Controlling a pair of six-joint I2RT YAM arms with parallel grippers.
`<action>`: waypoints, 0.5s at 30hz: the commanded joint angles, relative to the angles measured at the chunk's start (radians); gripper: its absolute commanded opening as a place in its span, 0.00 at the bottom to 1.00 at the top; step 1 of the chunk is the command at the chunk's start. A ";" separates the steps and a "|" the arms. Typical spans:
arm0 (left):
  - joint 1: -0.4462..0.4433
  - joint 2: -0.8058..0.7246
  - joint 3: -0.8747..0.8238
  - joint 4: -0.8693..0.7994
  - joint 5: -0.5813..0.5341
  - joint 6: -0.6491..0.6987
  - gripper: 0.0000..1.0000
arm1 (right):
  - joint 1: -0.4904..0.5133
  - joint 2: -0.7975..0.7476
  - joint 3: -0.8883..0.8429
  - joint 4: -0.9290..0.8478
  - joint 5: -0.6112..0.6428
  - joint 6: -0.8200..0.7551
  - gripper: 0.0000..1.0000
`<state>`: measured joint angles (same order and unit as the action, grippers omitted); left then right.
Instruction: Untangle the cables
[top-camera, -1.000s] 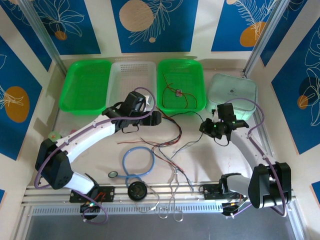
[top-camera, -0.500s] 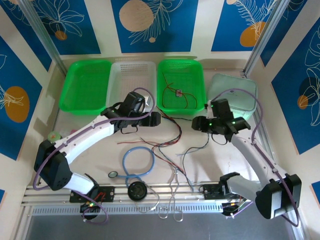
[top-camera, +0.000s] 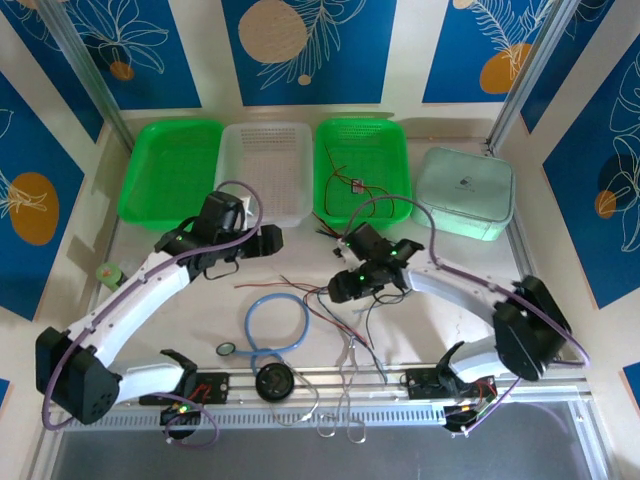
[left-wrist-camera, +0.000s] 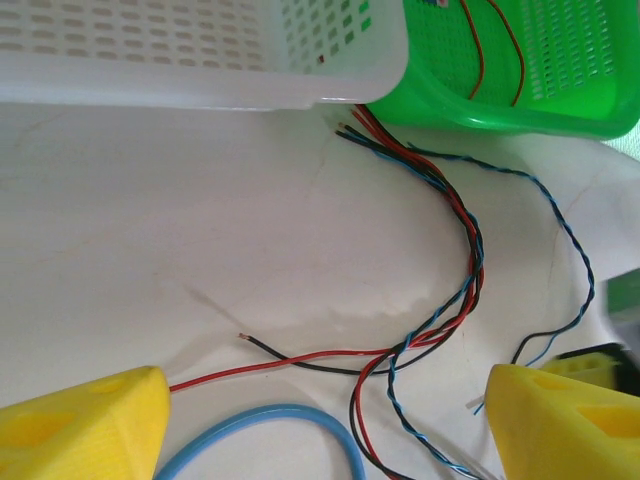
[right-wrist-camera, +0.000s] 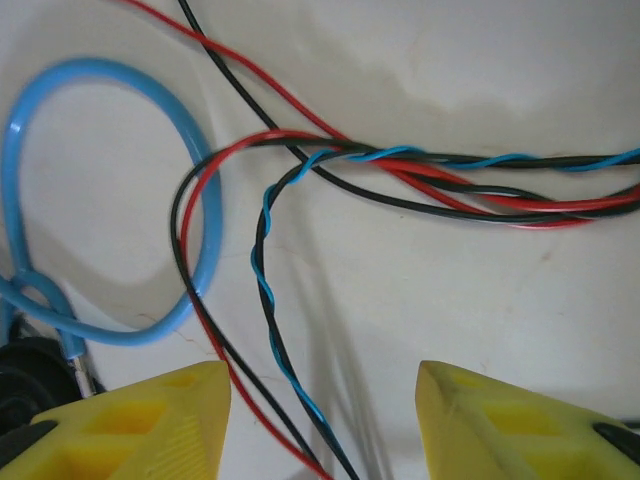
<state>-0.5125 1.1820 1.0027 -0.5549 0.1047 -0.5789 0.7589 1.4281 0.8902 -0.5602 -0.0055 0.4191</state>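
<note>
**Right arm swung over the tangle, left arm backed off**

Since half a second ago the right arm has swept in from just right of centre to the middle of the table. The right gripper (top-camera: 342, 287) now hangs over the cables (top-camera: 335, 302). The left gripper (top-camera: 268, 240) has pulled back to the left, near the white basket (top-camera: 262, 130).

The left gripper is spread wide, the right one about half open, both holding nothing. In the right wrist view, the right gripper (right-wrist-camera: 320, 400) straddles a black-and-blue twisted pair plus a red and a black strand. The cables (right-wrist-camera: 400, 175) bunch into one crossing just beyond it. One end of the bundle runs up to the foot of the baskets. More red wire lies in the green basket (top-camera: 362, 125).

My worry is that closing here could pinch two or three strands at once, and pulling would then tighten that crossing instead of freeing it. The blue tube loop (right-wrist-camera: 100, 68) is also touching the red and black strands, so a drag could take it along.
</note>
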 joint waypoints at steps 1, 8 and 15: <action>0.020 -0.036 -0.025 -0.034 0.031 -0.008 0.82 | 0.034 0.089 0.037 0.051 -0.037 0.005 0.53; 0.041 -0.064 -0.038 -0.052 0.031 -0.005 0.82 | 0.046 0.253 0.130 0.010 -0.056 -0.030 0.49; 0.057 -0.074 -0.031 -0.068 0.030 0.003 0.82 | 0.066 0.355 0.201 -0.051 0.002 -0.047 0.32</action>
<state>-0.4694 1.1255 0.9745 -0.5949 0.1230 -0.5781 0.8112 1.7561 1.0592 -0.5514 -0.0280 0.3882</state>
